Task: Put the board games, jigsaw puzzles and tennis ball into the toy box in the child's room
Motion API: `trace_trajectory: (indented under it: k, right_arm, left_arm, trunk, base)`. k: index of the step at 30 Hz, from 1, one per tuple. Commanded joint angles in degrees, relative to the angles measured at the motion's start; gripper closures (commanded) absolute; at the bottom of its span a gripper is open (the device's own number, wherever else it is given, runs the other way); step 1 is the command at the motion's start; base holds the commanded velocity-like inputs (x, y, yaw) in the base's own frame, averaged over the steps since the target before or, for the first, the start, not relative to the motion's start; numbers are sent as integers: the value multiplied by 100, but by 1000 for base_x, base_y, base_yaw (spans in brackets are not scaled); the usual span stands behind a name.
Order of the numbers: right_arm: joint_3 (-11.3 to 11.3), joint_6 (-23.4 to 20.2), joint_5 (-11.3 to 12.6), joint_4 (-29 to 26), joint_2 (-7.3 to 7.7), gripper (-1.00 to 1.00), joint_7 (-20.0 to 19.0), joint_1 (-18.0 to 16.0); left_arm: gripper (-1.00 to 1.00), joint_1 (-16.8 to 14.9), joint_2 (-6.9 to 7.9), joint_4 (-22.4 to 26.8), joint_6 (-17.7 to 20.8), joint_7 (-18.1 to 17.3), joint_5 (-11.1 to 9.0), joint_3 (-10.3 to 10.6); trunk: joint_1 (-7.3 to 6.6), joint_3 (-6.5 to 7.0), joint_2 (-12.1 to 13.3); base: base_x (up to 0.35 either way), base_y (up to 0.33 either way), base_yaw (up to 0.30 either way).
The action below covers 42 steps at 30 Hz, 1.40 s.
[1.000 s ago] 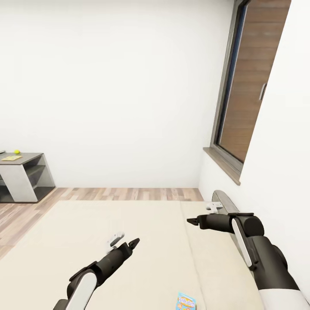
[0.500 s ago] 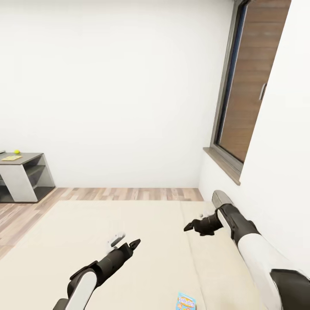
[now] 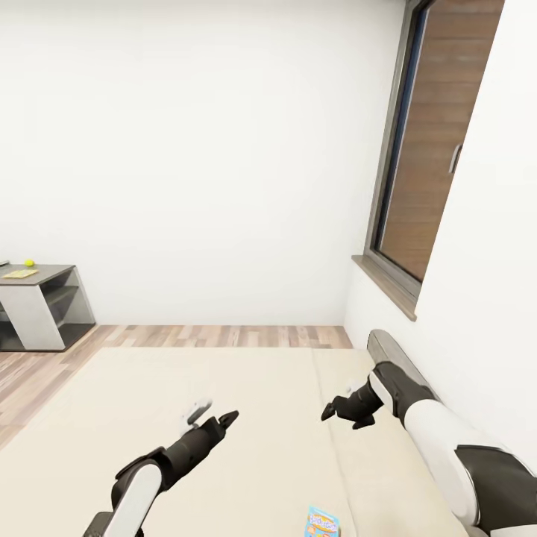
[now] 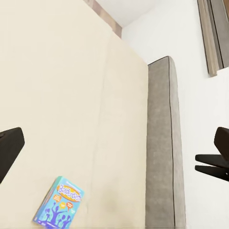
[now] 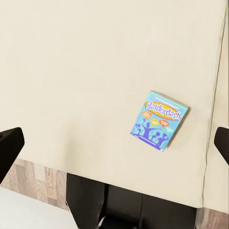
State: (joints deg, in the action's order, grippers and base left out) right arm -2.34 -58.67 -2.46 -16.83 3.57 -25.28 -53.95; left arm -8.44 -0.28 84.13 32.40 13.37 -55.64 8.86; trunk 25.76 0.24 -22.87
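A small blue board game [image 3: 322, 522] lettered Balderdash lies flat on the bed [image 3: 149, 403], close to the mattress's near edge. It also shows in the left wrist view [image 4: 59, 202] and the right wrist view [image 5: 160, 120]. My left gripper [image 3: 227, 418] hovers open over the mattress, up and to the left of the game. Over the mattress seam, above the game, my right gripper [image 3: 330, 410] is open too. Far off at the left stands the table [image 3: 45, 287], carrying the tennis ball [image 3: 29, 262] and a flat jigsaw puzzle [image 3: 20, 274]. The toy box is out of view.
The grey headboard [image 3: 391, 350] runs along the right wall under a window [image 3: 429, 149]. Wooden floor [image 3: 224, 335] lies between the bed and the far white wall. My dark base [image 5: 119, 205] stands against the bed's near edge.
My right arm has swung down and turned, bringing its gripper lower over the mattress. The left arm has shifted slightly to the left. The game has not moved.
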Motion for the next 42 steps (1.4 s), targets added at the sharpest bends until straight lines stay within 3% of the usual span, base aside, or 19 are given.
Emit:
trace_trajectory:
  k: [1, 9, 22, 42]
  right_arm:
    - [-30, 27, -23, 6, -6, -100, 4, 9]
    - [-43, 121, -19, 7, -4, -100, 27, 22]
    - [-40, 130, -18, -9, -7, -100, 31, 24]
    - [-36, 127, -11, -3, -11, -100, 34, 16]
  left_arm:
    - [-100, -36, 8, 12, 111, 80, -101, -8]
    - [-100, -94, -42, 114, 304, 152, -167, -17]
    - [-100, -112, -40, 135, 348, 163, -436, 2]
    - [-100, -131, -14, 79, 341, 108, -499, -28]
  trunk:
    - [2, -3, -5]
    - [2, -3, -5]
    - [2, -82, -5]
    - [2, -264, -5]
  base:
    - [0, 0, 0]
    - [0, 0, 0]
    - [0, 0, 0]
    - [0, 0, 0]
